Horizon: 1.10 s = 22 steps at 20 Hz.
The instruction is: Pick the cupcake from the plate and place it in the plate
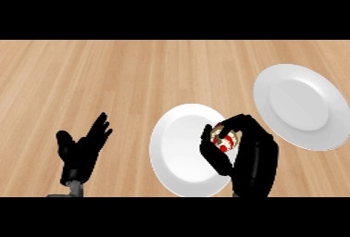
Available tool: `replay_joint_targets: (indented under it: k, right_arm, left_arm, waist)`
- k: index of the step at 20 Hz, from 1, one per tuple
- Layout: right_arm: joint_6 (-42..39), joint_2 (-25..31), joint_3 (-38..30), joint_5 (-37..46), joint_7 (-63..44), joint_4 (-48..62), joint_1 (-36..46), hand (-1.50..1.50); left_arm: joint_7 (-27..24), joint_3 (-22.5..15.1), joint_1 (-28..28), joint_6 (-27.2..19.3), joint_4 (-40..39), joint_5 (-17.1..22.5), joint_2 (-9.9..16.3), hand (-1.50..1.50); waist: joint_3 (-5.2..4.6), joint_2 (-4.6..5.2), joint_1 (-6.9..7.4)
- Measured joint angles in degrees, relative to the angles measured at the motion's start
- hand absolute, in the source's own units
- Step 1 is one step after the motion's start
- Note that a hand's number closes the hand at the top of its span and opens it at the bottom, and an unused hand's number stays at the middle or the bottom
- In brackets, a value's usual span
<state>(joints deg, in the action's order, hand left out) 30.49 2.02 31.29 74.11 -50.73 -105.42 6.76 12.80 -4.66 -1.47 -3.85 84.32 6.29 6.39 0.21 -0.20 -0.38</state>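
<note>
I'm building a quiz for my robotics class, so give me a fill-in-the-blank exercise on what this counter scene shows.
1. The robot's right hand is curled round the small red-topped ____.
2. The number of round white plates on the light wooden counter is ____.
3. The right hand is over the near white plate, not the far white plate toward the view's ____ edge.
4. The left hand rests open, holding ____.

Missing words: cupcake; two; right; nothing

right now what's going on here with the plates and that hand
The robot's right hand is curled round a cupcake, over the right edge of the nearer white plate. A second white plate lies farther off to the right on the wooden counter, with nothing on it. The left hand rests open at the lower left, fingers up.
</note>
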Motion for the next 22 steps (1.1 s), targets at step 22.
replay_joint_targets:
  k: [22]
  right_arm:
    - [18.75,22.43,-34.33,-48.85,43.19,37.29,12.28,1.50]
  left_arm:
    - [-1.40,0.55,0.75,1.98,-1.00,-0.24,-0.29,0.00]
  waist:
    - [0.11,0.41,1.55]
